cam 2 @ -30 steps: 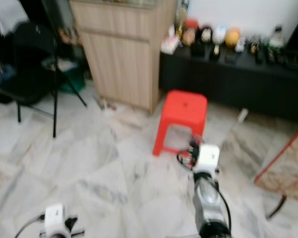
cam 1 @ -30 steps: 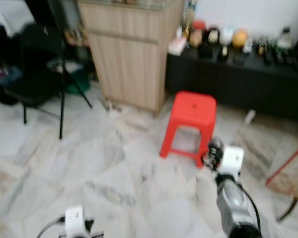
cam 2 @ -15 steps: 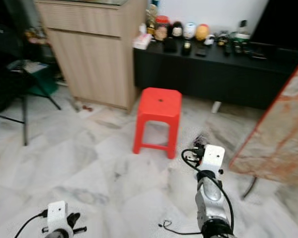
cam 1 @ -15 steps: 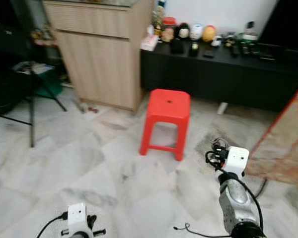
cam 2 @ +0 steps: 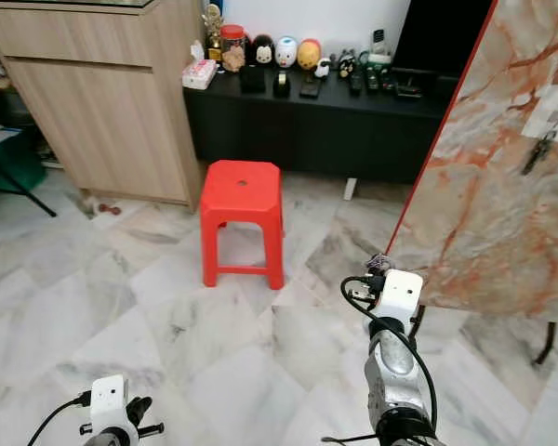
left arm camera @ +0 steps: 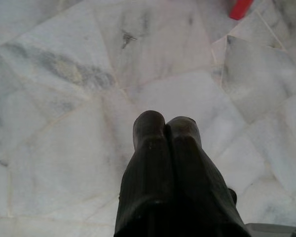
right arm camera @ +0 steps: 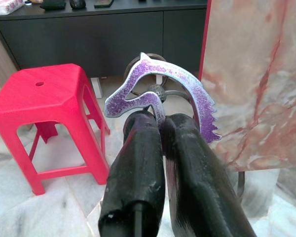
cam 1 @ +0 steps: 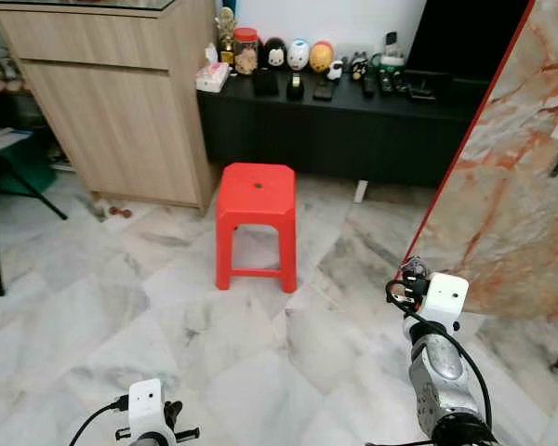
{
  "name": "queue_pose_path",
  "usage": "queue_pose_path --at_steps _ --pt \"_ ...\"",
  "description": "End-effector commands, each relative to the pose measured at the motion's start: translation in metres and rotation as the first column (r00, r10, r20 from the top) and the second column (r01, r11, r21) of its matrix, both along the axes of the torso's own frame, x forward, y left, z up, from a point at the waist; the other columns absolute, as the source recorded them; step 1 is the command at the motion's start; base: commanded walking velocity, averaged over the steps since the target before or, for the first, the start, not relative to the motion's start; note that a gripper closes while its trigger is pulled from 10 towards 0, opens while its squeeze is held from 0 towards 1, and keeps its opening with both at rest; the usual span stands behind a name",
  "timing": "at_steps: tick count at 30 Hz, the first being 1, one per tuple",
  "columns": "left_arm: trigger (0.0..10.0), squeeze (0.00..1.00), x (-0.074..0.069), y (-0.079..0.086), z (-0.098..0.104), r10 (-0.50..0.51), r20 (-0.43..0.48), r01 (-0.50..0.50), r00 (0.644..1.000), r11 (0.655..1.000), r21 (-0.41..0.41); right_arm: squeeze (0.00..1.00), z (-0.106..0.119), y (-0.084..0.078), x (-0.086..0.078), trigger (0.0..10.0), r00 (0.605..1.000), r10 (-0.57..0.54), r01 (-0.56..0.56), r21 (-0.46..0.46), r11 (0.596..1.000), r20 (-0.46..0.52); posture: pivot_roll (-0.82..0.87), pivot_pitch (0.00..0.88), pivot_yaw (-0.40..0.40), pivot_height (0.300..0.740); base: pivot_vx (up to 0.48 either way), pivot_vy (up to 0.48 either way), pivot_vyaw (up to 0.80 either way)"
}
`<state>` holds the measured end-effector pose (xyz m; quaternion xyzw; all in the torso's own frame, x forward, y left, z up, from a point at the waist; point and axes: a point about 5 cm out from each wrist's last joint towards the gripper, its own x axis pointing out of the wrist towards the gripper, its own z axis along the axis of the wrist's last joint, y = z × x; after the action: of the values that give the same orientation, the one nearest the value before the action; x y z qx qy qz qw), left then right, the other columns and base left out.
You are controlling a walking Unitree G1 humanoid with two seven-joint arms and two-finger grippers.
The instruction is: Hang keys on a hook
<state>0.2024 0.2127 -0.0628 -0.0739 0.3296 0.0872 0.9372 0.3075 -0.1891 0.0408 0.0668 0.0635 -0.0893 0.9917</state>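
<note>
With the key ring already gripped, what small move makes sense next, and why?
Probably turn a little further right and step toward the marble-patterned board. The right tool is shut on the purple horse-head key ring, and a small dark hook sits high on that board, out of reach.

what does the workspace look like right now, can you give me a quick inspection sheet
surface: pale marble floor, bare where the robot stands
job's things: purple horse-head key charm with a key ring, pinched in the right gripper; small dark hook on the marble panel, nothing on it yet
clutter: red stool ahead; jars and figurines on the black cabinet
grippers: right shut on the charm, raised before the panel; left gripper shut, hanging low over the floor
cables: black leads along the right wrist
surroundings: wooden cabinet to the left
</note>
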Motion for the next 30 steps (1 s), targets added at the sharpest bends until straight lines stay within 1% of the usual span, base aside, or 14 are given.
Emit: queue_pose_path --at_steps 1,8,13,22,30 --pt "10.0 0.00 -0.0024 0.0003 -0.0017 -0.025 -0.020 0.025 0.999 1.000 0.013 0.00 0.0076 -0.0004 0.0044 10.0 0.999 -0.009 0.009 -0.001 1.000 0.036 0.11 0.089 -0.041 0.740 0.000 0.000 0.00" --pt "10.0 0.00 0.0004 -0.0007 -0.0002 -0.040 -0.013 0.040 0.999 0.999 0.019 0.00 0.0120 -0.0032 0.0082 10.0 0.999 -0.031 0.031 0.004 1.000 0.045 0.11 0.084 -0.043 0.740 0.000 0.000 0.00" --pt "10.0 0.00 0.0006 -0.0018 -0.0003 -0.042 -0.013 0.042 0.999 0.999 0.017 0.00 0.0133 -0.0053 0.0094 10.0 0.998 -0.047 0.046 0.017 0.999 0.046 0.11 0.080 -0.046 0.740 0.000 -0.332 0.00" --pt "10.0 0.00 -0.0006 -0.0038 -0.0014 -0.045 -0.016 0.045 0.999 0.999 0.015 0.00 0.0138 -0.0063 0.0100 10.0 0.998 -0.045 0.044 0.014 0.999 0.048 0.11 0.069 -0.051 0.740 0.000 -0.350 0.00" --pt "10.0 0.00 -0.0017 -0.0056 -0.0020 -0.054 -0.015 0.054 0.998 0.998 0.016 0.00 0.0132 -0.0035 0.0104 10.0 0.998 -0.040 0.039 0.017 0.999 0.044 0.12 0.053 -0.052 0.740 0.000 -0.348 0.00"
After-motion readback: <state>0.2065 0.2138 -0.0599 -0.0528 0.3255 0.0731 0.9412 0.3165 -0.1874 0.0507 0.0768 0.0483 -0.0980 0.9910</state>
